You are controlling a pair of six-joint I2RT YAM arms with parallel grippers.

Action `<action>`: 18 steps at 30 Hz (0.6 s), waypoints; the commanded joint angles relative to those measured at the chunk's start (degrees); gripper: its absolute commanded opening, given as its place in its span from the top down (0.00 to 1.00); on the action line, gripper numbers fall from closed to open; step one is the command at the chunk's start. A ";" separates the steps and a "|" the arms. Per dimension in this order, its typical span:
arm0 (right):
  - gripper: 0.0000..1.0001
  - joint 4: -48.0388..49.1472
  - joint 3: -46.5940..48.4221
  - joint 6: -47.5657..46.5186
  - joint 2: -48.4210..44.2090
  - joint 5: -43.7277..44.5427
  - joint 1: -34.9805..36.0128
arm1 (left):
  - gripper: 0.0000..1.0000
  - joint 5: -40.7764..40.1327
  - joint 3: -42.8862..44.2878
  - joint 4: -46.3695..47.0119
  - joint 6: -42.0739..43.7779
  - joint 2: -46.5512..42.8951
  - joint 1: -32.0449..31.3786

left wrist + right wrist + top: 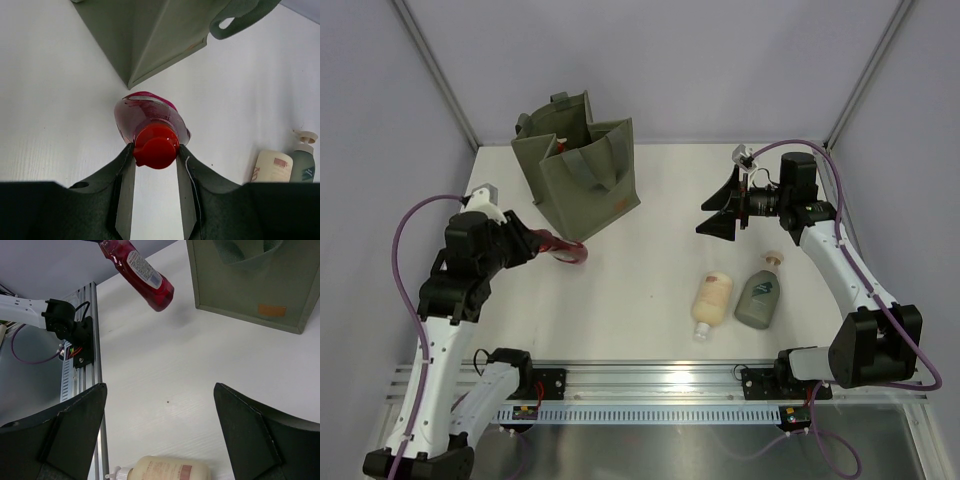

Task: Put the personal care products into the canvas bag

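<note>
From above, the left fingers (528, 240) are clamped on a dark red bottle (570, 252), just in front of the near corner of the canvas bag (585, 175), which stands open at the far left of the table (660, 240). The right fingers (723, 225) are spread wide and empty, beyond a cream bottle (712, 298) and a grey-green pump bottle (759, 297) lying side by side

The left wrist view shows the narrow grip sits at the red cap (156, 146), with the body pointing at the bag's lower corner. The bottle likely needs lifting above the rim first, slowly, since a cap grip may let it swing, then release over the mouth, clear of the strap handle (240, 15)

In the right wrist view the bottle hangs tilted, seemingly off the table, beside the bag's front with its orange-brown patch (272, 310)
</note>
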 commanded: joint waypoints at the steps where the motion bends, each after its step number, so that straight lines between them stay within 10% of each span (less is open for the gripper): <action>1: 0.04 -0.02 0.30 -1.82 -0.20 -1.97 -0.39 | 1.00 6.68 3.83 9.05 0.68 0.17 -0.09; 18: 0.09 -10.67 5.66 -10.02 9.73 13.66 17.26 | 1.00 21.72 -9.87 16.96 0.33 4.74 -0.44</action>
